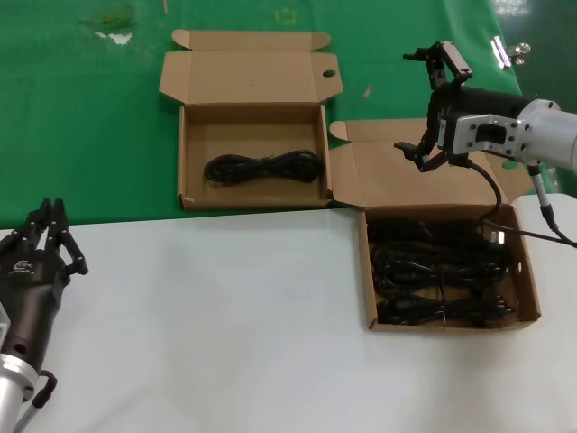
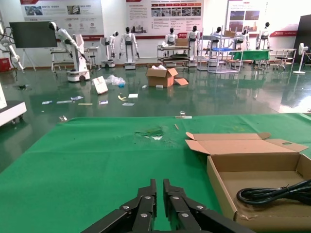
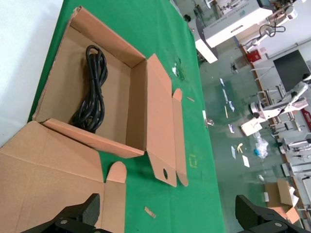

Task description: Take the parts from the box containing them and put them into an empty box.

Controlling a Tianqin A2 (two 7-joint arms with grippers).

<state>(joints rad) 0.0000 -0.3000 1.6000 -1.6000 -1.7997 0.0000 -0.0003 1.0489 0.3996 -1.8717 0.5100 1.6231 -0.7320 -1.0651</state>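
Several black cable bundles, the parts (image 1: 442,271), fill the right cardboard box (image 1: 532,280), whose lid (image 1: 383,171) lies open behind it. The left box (image 1: 252,131) holds one cable bundle (image 1: 263,167), also in the wrist views as the cable (image 2: 277,191) (image 3: 92,92) inside its box (image 2: 252,165) (image 3: 121,102). My right gripper (image 1: 431,106) (image 3: 167,213) hangs wide open and empty above the right box's lid (image 3: 43,174), holding nothing. Far from both boxes, my left gripper (image 1: 52,227) (image 2: 160,189) rests shut at the near left table edge.
The boxes sit where the green cloth (image 1: 90,117) meets the white table surface (image 1: 225,316). A small scrap (image 3: 149,212) lies on the cloth beyond the right box's lid. The left box's lid (image 1: 251,72) folds back with side tabs. A cable from the right arm (image 1: 496,194) droops over the right box.
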